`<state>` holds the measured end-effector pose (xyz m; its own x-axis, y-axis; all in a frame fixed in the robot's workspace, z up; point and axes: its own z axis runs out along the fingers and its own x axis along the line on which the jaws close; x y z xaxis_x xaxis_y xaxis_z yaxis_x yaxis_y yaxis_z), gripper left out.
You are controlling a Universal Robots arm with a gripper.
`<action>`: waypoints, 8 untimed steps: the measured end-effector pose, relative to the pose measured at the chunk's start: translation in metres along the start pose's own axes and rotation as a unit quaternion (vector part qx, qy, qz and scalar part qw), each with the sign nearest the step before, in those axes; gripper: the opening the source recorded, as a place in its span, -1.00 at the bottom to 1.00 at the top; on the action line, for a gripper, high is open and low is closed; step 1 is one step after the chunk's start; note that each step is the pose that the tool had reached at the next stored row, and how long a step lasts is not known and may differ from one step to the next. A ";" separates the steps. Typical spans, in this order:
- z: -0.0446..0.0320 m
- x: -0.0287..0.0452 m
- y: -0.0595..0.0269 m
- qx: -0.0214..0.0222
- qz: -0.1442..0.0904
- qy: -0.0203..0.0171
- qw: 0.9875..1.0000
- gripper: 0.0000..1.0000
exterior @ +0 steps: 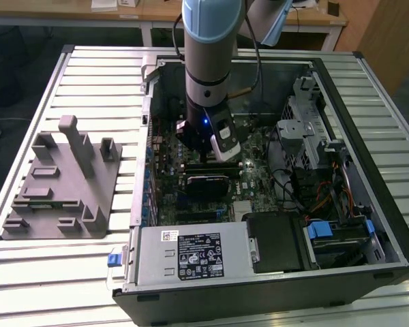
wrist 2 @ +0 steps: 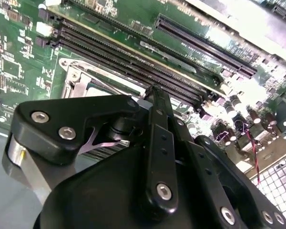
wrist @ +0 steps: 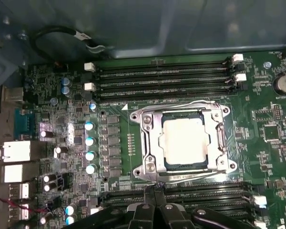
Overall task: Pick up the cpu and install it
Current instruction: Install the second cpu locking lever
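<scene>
Black jaws (wrist: 155,193) closed beside the metal-framed socket (wrist: 148,143) seating the square silvery cpu (wrist: 187,139).

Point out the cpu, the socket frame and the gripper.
cpu (wrist: 186,138): first wrist view, middle of its pale metal top.
socket frame (wrist: 149,143): first wrist view, its silver side bar.
gripper (wrist: 155,191): first wrist view, tips of the black fingers.

**A robotics lab or test workshop**

An open desktop computer case (exterior: 273,204) lies on a slatted metal workbench (exterior: 88,75) with its motherboard (wrist: 62,95) exposed; a grey plastic fixture block (exterior: 65,184) sits beside it on the exterior view's left; an industrial robot arm (exterior: 211,61) reaches down into the case; wooden desks (exterior: 157,17) line the background.
</scene>
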<state>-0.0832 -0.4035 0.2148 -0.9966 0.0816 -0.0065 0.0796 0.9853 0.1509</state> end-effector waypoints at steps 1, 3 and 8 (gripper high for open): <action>0.0002 0.0002 0.0012 0.000 0.000 0.000 1.000 -0.79; 0.0005 0.0003 0.0029 0.000 0.000 0.000 1.000 -0.79; -0.0002 0.0003 0.0034 0.000 0.000 0.000 1.000 -0.79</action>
<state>-0.0832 -0.4002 0.2156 -0.9966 0.0815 -0.0065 0.0796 0.9853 0.1509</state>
